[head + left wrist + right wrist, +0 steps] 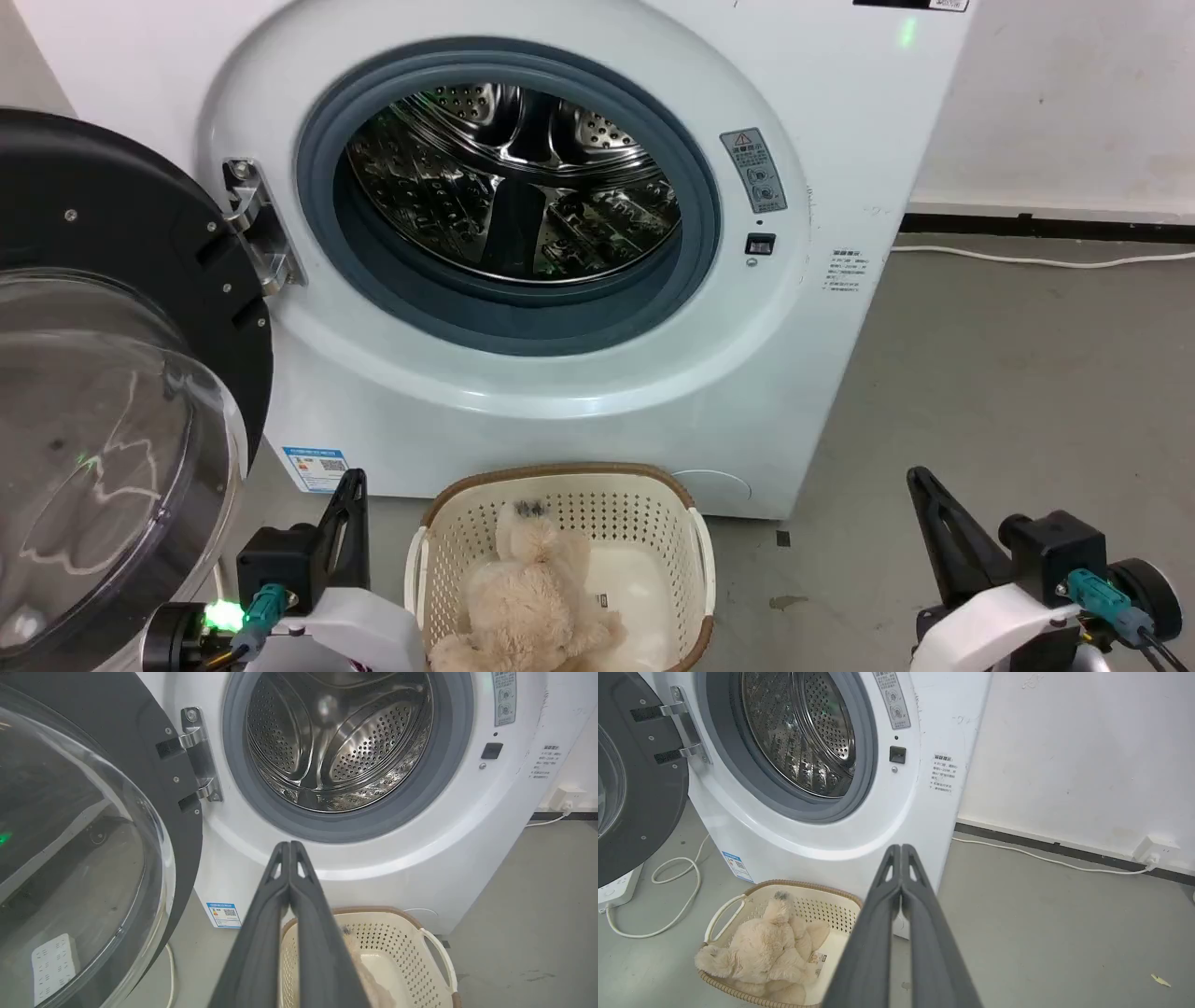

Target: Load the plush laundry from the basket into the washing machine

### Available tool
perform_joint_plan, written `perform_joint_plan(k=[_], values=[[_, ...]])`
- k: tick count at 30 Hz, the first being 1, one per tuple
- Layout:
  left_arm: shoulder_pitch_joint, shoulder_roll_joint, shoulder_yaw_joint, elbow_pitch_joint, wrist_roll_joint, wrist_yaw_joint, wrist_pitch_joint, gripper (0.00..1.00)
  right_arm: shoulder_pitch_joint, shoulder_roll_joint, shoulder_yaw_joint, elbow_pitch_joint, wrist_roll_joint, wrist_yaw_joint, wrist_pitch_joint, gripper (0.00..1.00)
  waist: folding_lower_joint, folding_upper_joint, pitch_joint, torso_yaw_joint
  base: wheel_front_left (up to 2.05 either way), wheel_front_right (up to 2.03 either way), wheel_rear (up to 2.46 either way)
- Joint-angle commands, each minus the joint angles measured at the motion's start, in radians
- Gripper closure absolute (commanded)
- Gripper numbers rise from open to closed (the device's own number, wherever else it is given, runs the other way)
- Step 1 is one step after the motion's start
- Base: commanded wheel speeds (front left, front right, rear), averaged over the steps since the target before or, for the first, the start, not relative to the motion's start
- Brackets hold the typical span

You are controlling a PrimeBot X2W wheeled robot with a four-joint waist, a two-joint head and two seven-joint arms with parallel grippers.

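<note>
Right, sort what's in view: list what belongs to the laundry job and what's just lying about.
Job:
plush laundry, lying in the basket
washing machine, its door swung open

Lying about:
power strip
wall socket
small scrap

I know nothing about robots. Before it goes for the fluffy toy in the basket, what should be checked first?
1. Washing machine door swung open: ok.
2. Drum free of other items: ok, it looks empty.
3. Plush laundry lying in the basket, uncovered from above: ok.
4. Left gripper open for a grasp: not ok, fingers shut together.
5. Right gripper open for a grasp: not ok, fingers shut together.
6. Toy's limbs snagged on the basket: cannot tell.
</note>
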Motion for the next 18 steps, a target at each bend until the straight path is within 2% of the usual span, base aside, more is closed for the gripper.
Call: perform_joint_plan(k=[1,18], values=[[-0.015,0.0,0.002,0.002,0.003,-0.004,0.0,1.0,-0.012,-0.001,0.0,-0.004,-0.008,0.001,0.0,1.0,0.0,-0.0001,0.0,0.0,0.0,0.0,0.0],[-0.015,0.0,0.002,0.002,0.003,-0.004,0.0,1.0,-0.012,-0.001,0.0,-0.004,-0.008,0.001,0.0,1.0,0.0,-0.0001,0.0,0.0,0.0,0.0,0.0]])
